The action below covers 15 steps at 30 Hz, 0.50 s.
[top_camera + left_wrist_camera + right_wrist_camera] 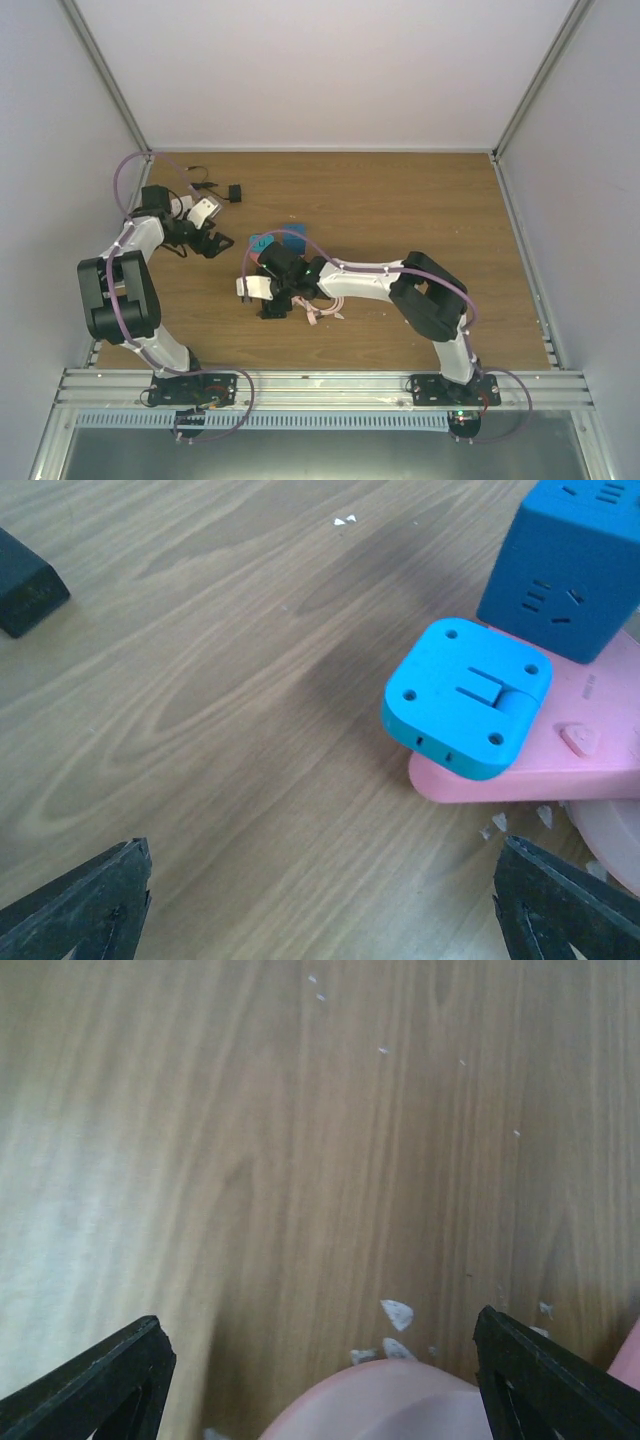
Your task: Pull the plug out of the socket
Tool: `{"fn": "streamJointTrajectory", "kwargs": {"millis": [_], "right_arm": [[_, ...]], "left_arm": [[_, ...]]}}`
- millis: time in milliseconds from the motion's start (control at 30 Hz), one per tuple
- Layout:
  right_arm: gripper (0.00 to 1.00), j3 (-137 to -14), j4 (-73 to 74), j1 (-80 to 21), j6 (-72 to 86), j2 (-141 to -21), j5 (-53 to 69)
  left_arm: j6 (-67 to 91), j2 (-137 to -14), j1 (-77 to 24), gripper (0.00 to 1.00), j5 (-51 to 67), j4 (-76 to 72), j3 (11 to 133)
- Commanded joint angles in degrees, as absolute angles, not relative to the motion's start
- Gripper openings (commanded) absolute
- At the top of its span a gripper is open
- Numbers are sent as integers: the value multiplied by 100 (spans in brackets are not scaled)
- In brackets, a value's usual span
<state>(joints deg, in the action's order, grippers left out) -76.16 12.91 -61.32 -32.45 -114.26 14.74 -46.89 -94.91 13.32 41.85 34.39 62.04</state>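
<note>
The salmon-pink socket [560,750] lies flat on the wooden table at the right of the left wrist view. A cyan square plug [468,698] sits on its near corner, and a dark blue cube plug [565,565] stands on it behind. In the top view the cyan plug [262,243] and blue cube [296,232] show beside the right arm's wrist, which hides the socket. My left gripper [322,858] is open and empty, short of and left of the cyan plug, also seen from above [220,243]. My right gripper [320,1325] is open, with a pale pink rounded edge [390,1405] between its fingers.
A black adapter [25,585] lies far left; from above it [235,193] has a thin cable at the back. A pale pink disc [612,842] sits beside the socket. A pink cable [325,315] trails by the right wrist. White flecks [397,1313] dot the wood.
</note>
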Motion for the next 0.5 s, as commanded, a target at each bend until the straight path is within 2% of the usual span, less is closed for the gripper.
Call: {"fn": "streamJointTrajectory", "kwargs": {"millis": [0,233,467], "right_arm": [[83,-7985,1355,-6145,-3155,-11837,1015],[79,-8100,1544,-6131,-3140,-12142,784],[78,-7339,1492,-5906,-3044,-11655,747]], "left_arm": [[-4653,-9229,1402,93,4500,3209,5955],[-4672,-9189,1411,93,4624,3326,5970],[-4757,-9240,1407,93,4685,3446,6065]]}}
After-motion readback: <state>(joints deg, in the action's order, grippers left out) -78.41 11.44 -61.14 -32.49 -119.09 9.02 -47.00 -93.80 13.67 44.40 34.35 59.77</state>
